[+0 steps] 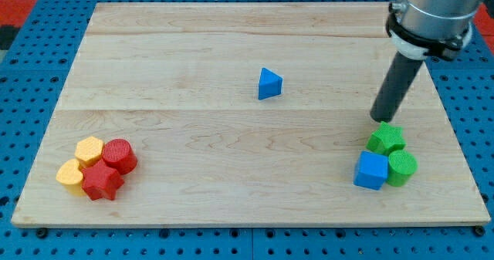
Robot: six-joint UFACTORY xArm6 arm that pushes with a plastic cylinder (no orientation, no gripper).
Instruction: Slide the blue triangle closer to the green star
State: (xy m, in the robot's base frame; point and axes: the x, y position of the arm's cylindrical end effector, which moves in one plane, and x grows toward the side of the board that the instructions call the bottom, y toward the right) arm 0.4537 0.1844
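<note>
Blue triangle (269,83) is sitting alone near mid-board, well apart from the green star (385,139), so we are needing a long push toward four o'clock. We are resting my tip (380,119), bare and holding nothing, just above the star; the triangle is lying at ten o'clock from it

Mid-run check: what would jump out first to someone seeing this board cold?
Probably the blue triangle, alone near the board's middle. Next, my tip at the view's right, just above the green star, which is bunched with a blue cube and a green cylinder. A red and yellow cluster sits at the lower left.
</note>
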